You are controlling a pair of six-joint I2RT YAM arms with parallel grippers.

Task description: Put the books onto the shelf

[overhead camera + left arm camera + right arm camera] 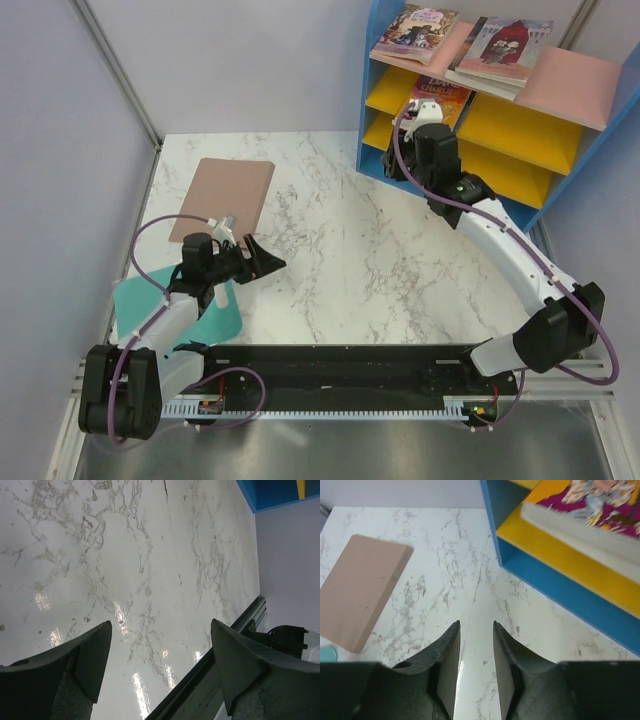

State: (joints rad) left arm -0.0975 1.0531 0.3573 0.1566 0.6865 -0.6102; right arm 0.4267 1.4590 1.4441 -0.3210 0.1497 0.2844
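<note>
Three books [505,45] lie on the shelf [368,110]: two on its pink board [585,80], a yellow-purple one [447,97] lower. Left hand [160,625] over the counter [330,230] and right hand [476,625] by the shelf gape empty.

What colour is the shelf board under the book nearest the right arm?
Yellow; the board under the book shows best in the right wrist view.

I see the shelf [372,100] at the counter's [350,250] far right corner. On its top level a left book [415,30] lies beside a right book [500,48]. A third book [440,98] lies one level below. A board [222,198] lies near the left edge, with a sheet [222,315] before it, toward the near left corner.
</note>
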